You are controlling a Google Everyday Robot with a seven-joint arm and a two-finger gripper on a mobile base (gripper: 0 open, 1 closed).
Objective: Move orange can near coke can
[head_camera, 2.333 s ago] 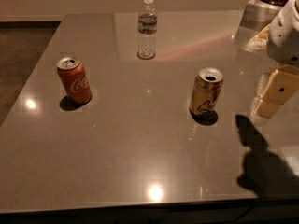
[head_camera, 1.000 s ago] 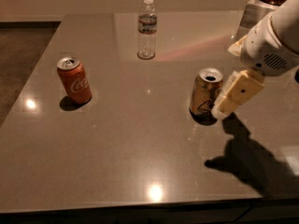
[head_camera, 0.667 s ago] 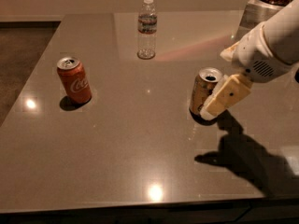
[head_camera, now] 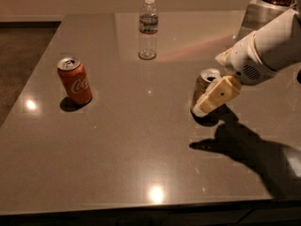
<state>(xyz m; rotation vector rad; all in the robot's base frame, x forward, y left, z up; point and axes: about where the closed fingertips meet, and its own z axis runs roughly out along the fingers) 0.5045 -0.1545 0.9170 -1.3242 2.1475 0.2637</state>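
Note:
The orange can, golden-tan with a silver top, stands upright right of the table's middle. My gripper reaches in from the right and is open around it. One tan finger lies across the can's front right side; the other finger shows above and behind the can's top right. I cannot tell whether the finger touches the can. The coke can, red with white script, stands upright far to the left, well apart from the orange can.
A clear water bottle stands at the back middle of the grey table. A metal container of brown pieces sits at the back right corner. My arm's shadow falls on the table's front right part.
My gripper has come in from the right edge, moving left and down to the orange can. Both cans and the bottle have stayed in place.

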